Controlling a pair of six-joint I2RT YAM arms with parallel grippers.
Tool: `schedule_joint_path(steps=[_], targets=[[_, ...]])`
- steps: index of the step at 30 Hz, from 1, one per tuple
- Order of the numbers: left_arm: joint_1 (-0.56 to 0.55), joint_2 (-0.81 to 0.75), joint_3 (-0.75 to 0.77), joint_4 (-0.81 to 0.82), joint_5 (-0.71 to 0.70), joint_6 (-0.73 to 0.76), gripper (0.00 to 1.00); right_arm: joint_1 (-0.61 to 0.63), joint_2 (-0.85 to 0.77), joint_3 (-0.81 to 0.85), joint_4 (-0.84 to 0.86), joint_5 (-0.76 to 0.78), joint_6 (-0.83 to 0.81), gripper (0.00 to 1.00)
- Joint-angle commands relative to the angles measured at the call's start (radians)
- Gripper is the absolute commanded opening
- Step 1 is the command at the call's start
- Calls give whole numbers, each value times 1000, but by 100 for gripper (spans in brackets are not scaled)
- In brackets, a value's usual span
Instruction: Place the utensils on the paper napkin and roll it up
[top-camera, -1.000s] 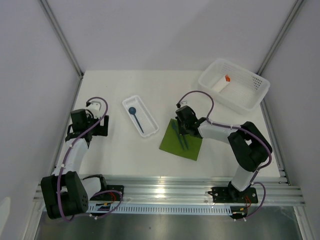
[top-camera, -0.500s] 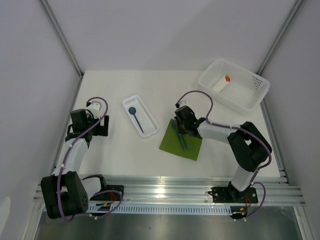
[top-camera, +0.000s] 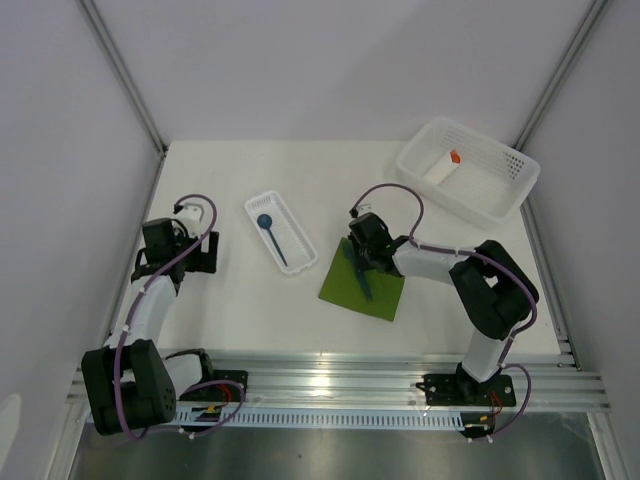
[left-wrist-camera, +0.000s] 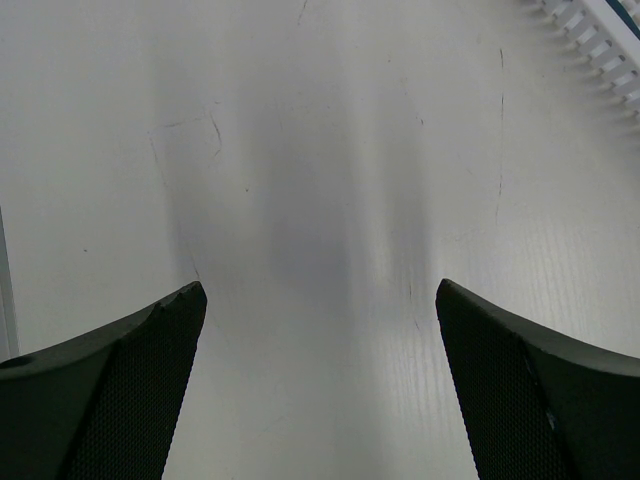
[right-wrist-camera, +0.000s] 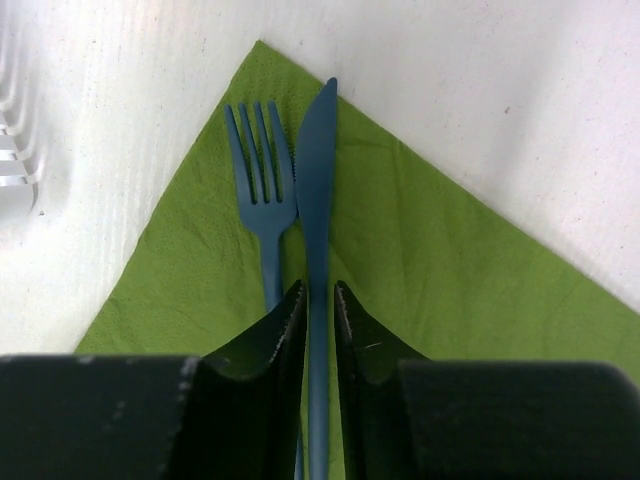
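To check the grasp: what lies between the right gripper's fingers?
The blue knife's handle, beside the fork on the napkin; the right wrist view shows it.

Three blue utensils, one napkin, two white containers.
One fork (right-wrist-camera: 262, 190), one knife (right-wrist-camera: 316, 200) and one spoon (top-camera: 273, 240); one green paper napkin (top-camera: 380, 300); one narrow ribbed tray (top-camera: 296, 232); one mesh basket (top-camera: 455, 197) with one orange-tipped white piece (top-camera: 441, 167); two robot arms, a left arm (top-camera: 150, 300) and a right arm (top-camera: 440, 265).
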Motion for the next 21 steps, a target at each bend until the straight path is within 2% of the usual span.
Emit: schedule_joint_path(steps=[1,4,13,16,18,20,21], targets=[[10,-2,31,10,16,14,100,-4,-15,13,21,-6,-7,26],[10,-3,32,9,14,14,100,-4,-29,13,13,-10,-7,31],[10,-6,40,-10,11,22,100,2,-162,102,-62,49,-69,33],[10,-17,44,-43,-24,46,99,19,-171,162,-15,18,-101,33],[10,-35,26,-45,-88,59,100,31,-126,208,34,-66,-121,34],[10,-52,3,-37,-118,71,100,66,-60,323,30,-97,-138,33],[10,-61,-12,-33,-124,73,99,80,18,366,25,-98,-145,33]])
